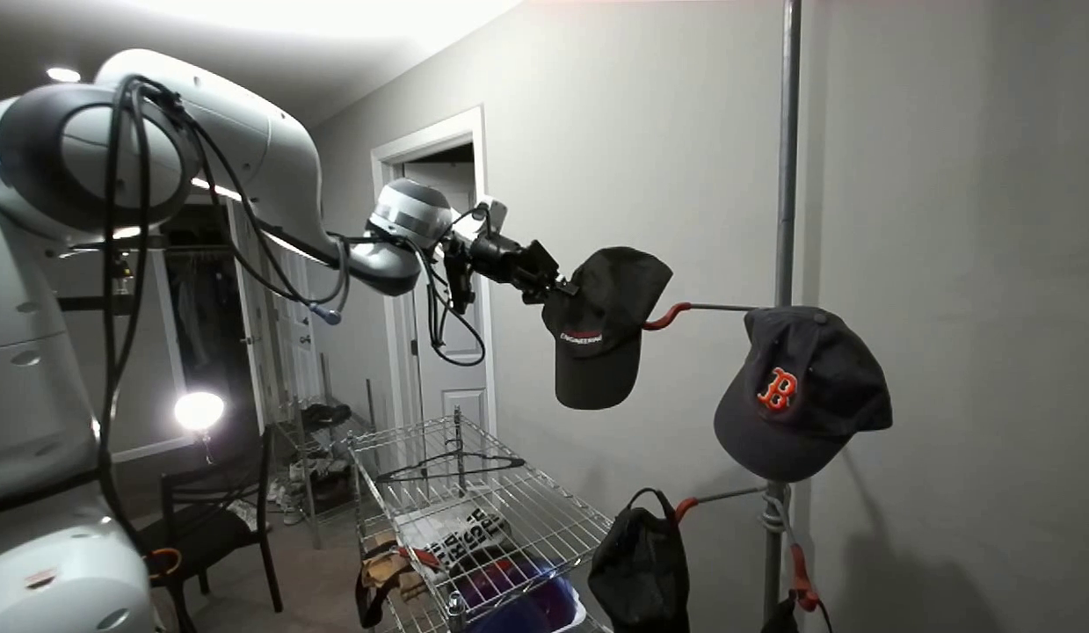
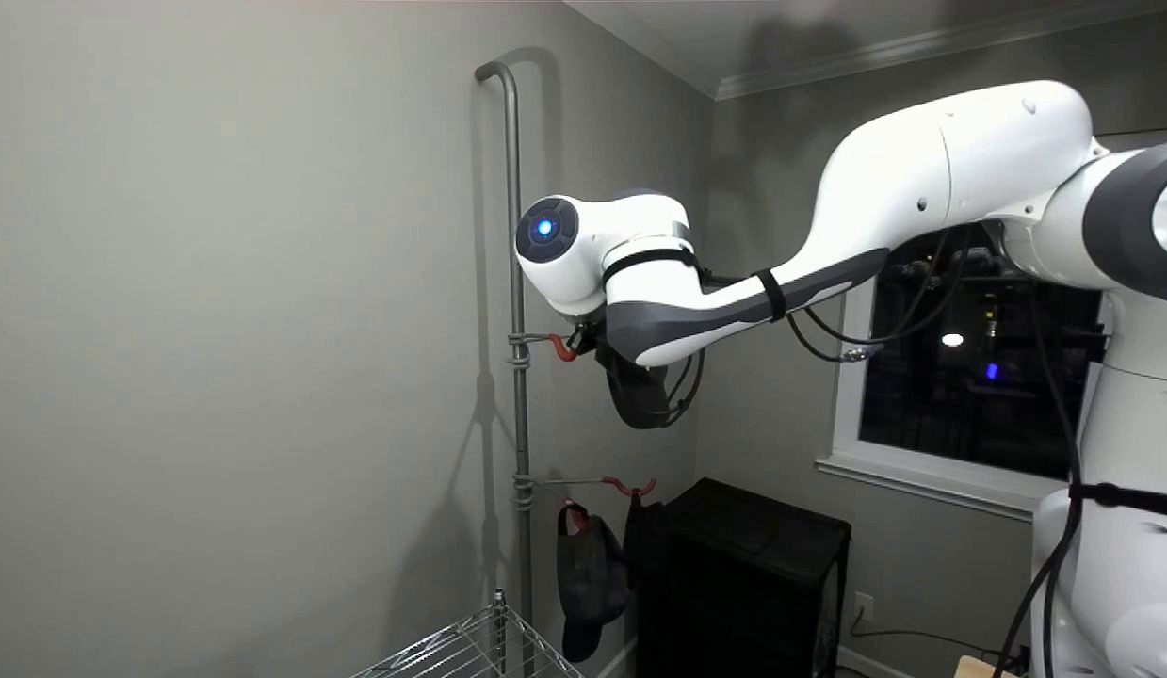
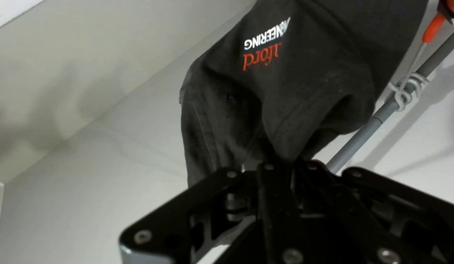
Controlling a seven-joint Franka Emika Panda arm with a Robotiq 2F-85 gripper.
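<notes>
My gripper [image 1: 563,286] is shut on a black cap [image 1: 610,294] with white and red lettering. In the wrist view, the fingertips [image 3: 291,165] pinch a fold of the cap [image 3: 322,69]. The cap hangs brim down in an exterior view. A red-tipped hook [image 1: 667,318] on a grey pole [image 1: 787,176] meets the cap's edge there; whether the cap is on the hook cannot be told. In an exterior view the arm covers the gripper; part of the cap [image 2: 637,400] shows below, beside the hook [image 2: 561,348]. A dark cap with an orange B [image 1: 808,396] hangs at the pole.
A lower hook [image 1: 687,507] holds a black item [image 1: 641,563]. A wire shelf [image 1: 544,519] with a black hanger [image 1: 456,464] stands below the gripper. A black cabinet [image 2: 762,537] stands behind the pole [image 2: 513,207] near a window [image 2: 979,377]. A chair [image 1: 214,541] is near the arm's base.
</notes>
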